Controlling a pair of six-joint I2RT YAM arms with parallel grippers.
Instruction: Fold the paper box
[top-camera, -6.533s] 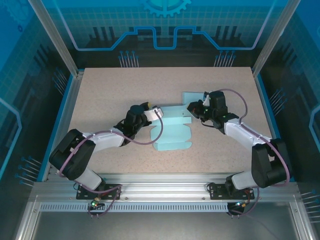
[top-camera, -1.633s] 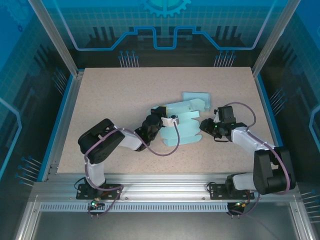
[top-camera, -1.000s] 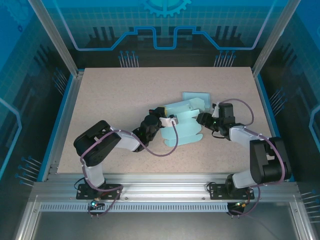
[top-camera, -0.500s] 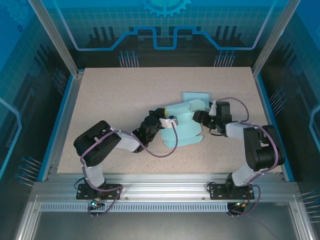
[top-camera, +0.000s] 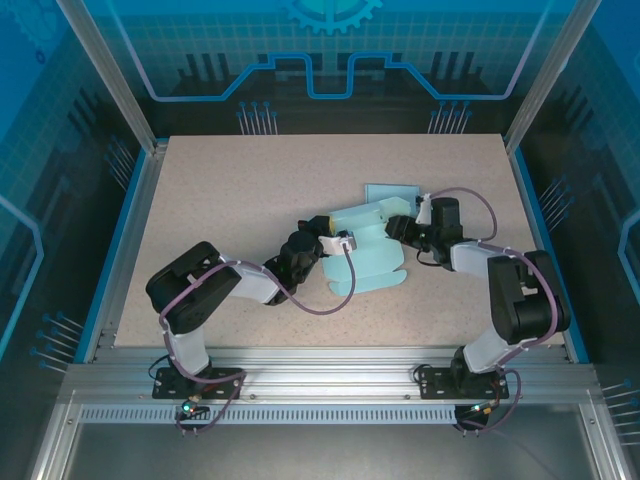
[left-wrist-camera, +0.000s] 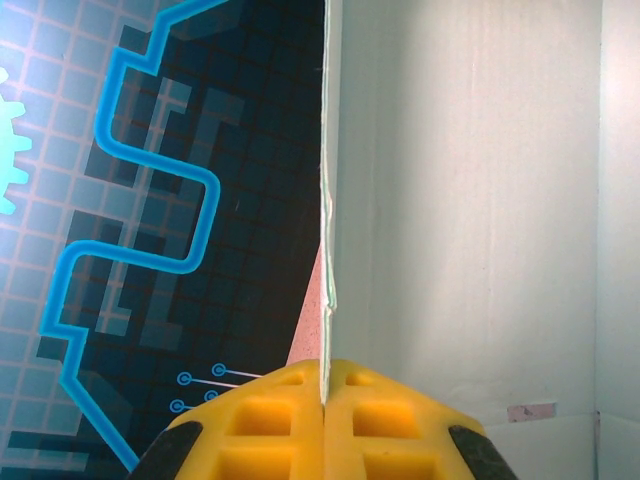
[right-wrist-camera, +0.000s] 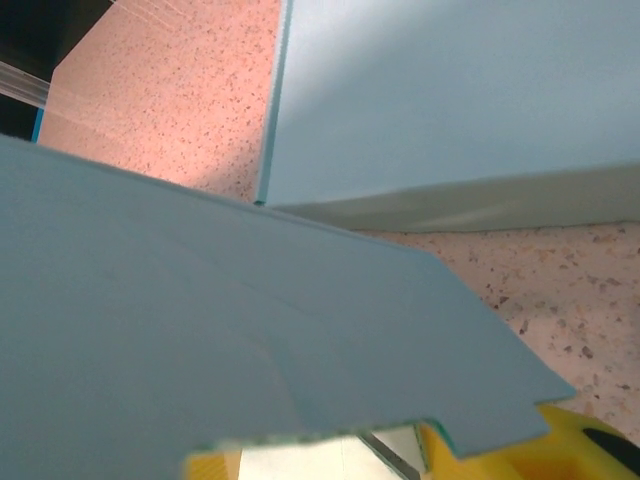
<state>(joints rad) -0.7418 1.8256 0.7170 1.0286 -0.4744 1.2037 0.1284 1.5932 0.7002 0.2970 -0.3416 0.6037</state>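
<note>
Creeping in since a moment earlier, the right gripper meets the right side of the paper box at the middle of the table, apparently to push that side up. Its jaws are apart. The left gripper is clamped on a wall edge, bracing the fold.

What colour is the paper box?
The paper box is plain pale mint-blue, no print. It shows best in the top external view.

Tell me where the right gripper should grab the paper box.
Likely the raised right-end flap of the paper box, from the right: its thin edge stands off the table, facing the right gripper, while the left gripper pinches the opposite side.
</note>
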